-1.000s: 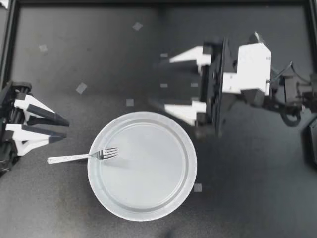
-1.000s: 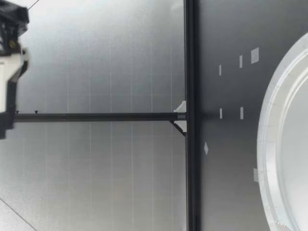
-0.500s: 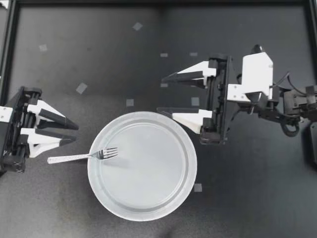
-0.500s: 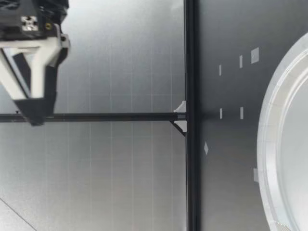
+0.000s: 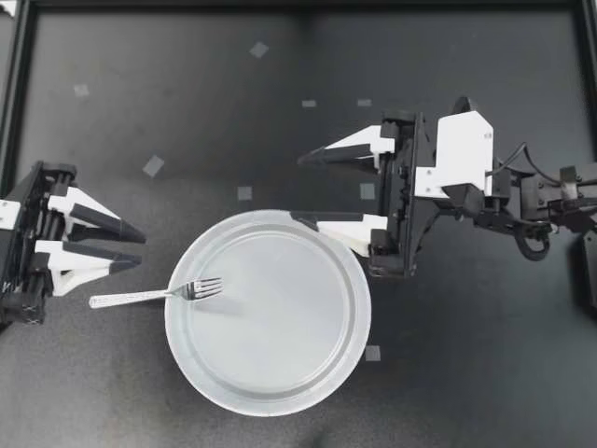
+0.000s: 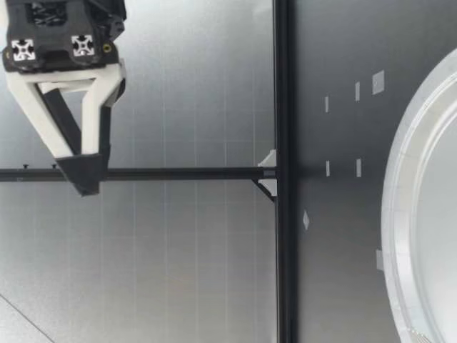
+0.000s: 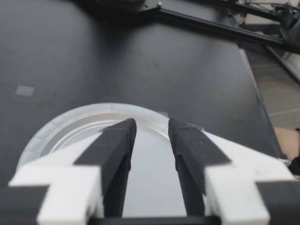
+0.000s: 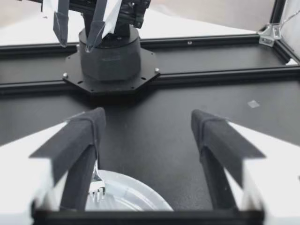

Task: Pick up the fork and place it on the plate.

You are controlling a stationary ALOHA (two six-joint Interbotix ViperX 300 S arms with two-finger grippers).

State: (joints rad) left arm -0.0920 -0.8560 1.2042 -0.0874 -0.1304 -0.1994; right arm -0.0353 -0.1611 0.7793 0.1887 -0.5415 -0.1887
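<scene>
A silver fork (image 5: 154, 295) lies with its tines on the left rim of the round white plate (image 5: 280, 373) and its handle out on the black table. My left gripper (image 5: 141, 250) hovers just left of the plate, above the handle's far side, open with nothing between its fingers. My right gripper (image 5: 300, 189) stands wide open over the plate's upper right rim. In the right wrist view the fork tines (image 8: 97, 188) show beside one finger, over the plate (image 8: 131, 199). In the left wrist view the plate (image 7: 70, 124) lies ahead of the fingers (image 7: 115, 145); the fork is hidden there.
Small grey tape squares (image 5: 153, 166) dot the table's far half. A black frame rail (image 5: 298, 5) borders the table. In the low view a gripper (image 6: 84, 182) hangs high above the table, beyond the plate rim (image 6: 400, 179). The left arm's base (image 8: 110, 56) stands across from my right gripper.
My right gripper has come down, toward the plate's rim. My left gripper has come in a little from the table's left edge. A gripper has sunk into the low view. The fork has not moved.
</scene>
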